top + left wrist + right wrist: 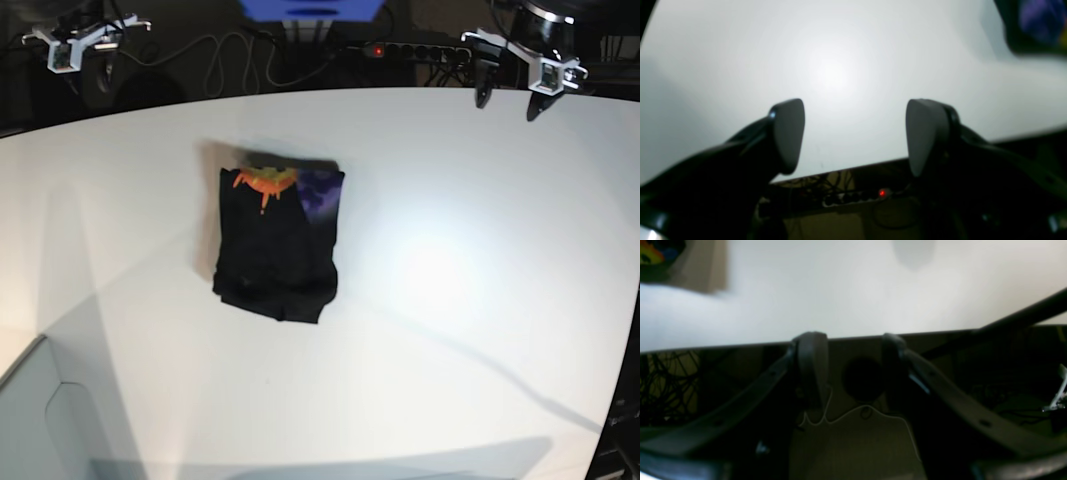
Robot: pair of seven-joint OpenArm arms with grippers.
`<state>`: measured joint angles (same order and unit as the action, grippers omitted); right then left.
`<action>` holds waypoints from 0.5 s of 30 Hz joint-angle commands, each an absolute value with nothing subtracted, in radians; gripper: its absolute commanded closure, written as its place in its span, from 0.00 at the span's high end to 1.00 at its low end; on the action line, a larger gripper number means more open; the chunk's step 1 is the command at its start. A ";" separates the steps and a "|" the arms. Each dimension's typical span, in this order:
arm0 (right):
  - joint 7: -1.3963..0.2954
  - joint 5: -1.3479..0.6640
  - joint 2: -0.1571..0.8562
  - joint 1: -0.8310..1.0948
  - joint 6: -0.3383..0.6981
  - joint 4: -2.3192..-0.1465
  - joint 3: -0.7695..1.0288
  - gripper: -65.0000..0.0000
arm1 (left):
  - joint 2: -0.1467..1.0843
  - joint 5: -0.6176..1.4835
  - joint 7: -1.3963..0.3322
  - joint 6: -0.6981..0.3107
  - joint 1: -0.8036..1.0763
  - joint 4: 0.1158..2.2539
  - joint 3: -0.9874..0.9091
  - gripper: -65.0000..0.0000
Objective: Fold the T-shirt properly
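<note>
The T-shirt (278, 245) lies folded into a compact black rectangle on the white table (480, 250), left of centre, with orange and purple print showing along its far edge. Neither gripper touches it. My left gripper (508, 100) hovers open over the table's far right edge; in its wrist view the left gripper (855, 136) holds nothing, and a corner of the T-shirt (1037, 23) shows at top right. My right gripper (88, 72) hangs open beyond the far left corner. In its wrist view the right gripper (853, 370) is empty, with a bit of the T-shirt (650, 256) at top left.
A power strip (410, 48) with a red light and loose cables lie behind the table's far edge. A blue object (310, 8) stands at the back centre. A pale box (40, 420) sits at the near left corner.
</note>
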<state>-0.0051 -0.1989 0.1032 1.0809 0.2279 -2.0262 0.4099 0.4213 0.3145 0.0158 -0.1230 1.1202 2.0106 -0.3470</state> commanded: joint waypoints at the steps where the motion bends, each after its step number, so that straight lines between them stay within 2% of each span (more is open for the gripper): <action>1: 0.018 -0.206 0.116 1.106 0.229 -2.041 0.415 0.37 | 0.427 0.300 0.042 -0.116 1.152 2.023 -0.346 0.70; 8: 0.019 -0.206 0.153 1.176 0.223 -2.035 0.331 0.37 | 0.435 0.174 0.039 -0.116 1.225 2.011 -0.243 0.70; 15: 0.021 -0.206 0.157 1.227 0.222 -1.940 0.229 0.37 | 0.437 0.128 0.044 -0.114 1.233 1.847 -0.120 0.70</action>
